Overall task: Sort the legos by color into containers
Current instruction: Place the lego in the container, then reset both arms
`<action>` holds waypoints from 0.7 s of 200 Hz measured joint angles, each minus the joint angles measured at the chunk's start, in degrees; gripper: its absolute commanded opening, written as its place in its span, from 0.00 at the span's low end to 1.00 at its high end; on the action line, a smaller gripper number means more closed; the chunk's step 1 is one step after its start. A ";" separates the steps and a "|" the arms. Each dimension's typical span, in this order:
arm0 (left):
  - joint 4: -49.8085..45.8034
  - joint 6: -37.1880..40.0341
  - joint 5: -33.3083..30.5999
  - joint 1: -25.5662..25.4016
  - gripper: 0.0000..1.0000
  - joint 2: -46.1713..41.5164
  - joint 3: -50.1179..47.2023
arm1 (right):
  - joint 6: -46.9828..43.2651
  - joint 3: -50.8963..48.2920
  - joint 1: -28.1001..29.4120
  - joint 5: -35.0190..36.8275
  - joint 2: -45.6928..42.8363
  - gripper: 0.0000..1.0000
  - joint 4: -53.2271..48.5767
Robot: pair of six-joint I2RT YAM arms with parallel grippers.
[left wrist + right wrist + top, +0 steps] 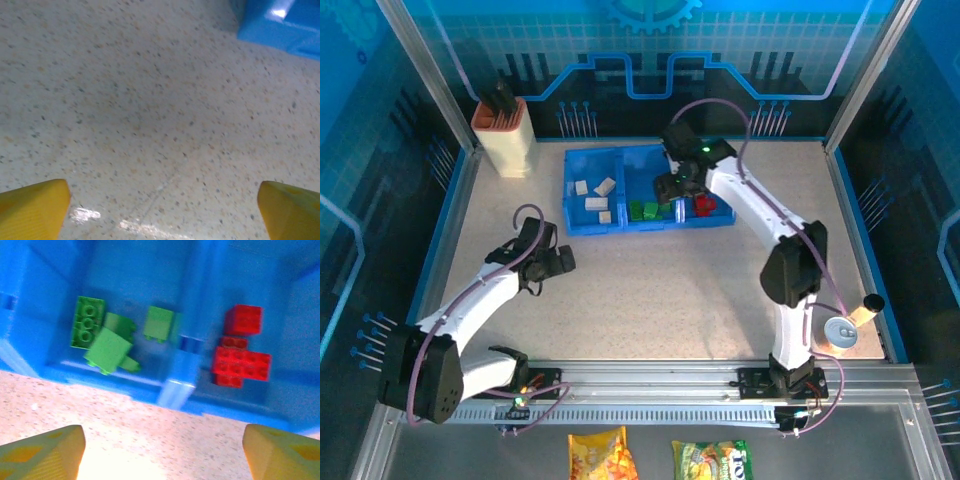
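The containers (582,223) are three joined blue bins at the back of the table. Cream legos (595,195) lie in the left bin, green legos (648,210) in the middle one and red legos (705,205) in the right one. My right gripper (678,192) hovers over the tray's front edge, open and empty. In its wrist view the green legos (105,337) and red legos (240,360) lie on either side of a blue divider (182,360). My left gripper (560,262) hangs open over bare table, its yellow fingertips (35,207) wide apart, with a bin corner (280,25) ahead.
A beige holder with an orange rim (505,140) stands at the back left. A can (840,332) and a small cup (868,305) sit at the right front by my right arm's base. Two snack packets (603,455) lie below the table's front rail.
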 measured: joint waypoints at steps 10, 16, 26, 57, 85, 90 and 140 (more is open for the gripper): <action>0.63 0.44 -0.81 0.79 0.99 0.55 0.24 | -0.11 -4.28 -1.99 0.00 -3.08 0.92 1.22; 0.87 0.87 -1.31 1.22 0.99 0.94 0.52 | -0.15 -7.30 -3.37 -0.04 -5.05 0.95 2.29; 1.27 1.25 -2.27 1.90 0.99 1.81 1.09 | -0.07 -12.33 -5.97 -0.46 -8.28 1.00 4.11; 3.96 2.62 -4.48 3.41 0.99 4.11 2.36 | 0.81 -26.95 -16.06 -3.54 -17.42 1.00 10.23; 8.55 3.58 -6.29 5.05 0.99 4.28 2.08 | 1.55 -37.90 -23.63 -4.72 -23.06 1.00 17.05; 9.40 3.87 -6.62 5.44 0.99 4.28 1.99 | 1.57 -39.26 -24.20 -4.42 -23.54 1.00 17.99; 19.41 6.19 -12.11 8.52 0.99 5.40 -0.09 | 1.46 -54.40 -24.85 3.08 -24.52 0.99 35.54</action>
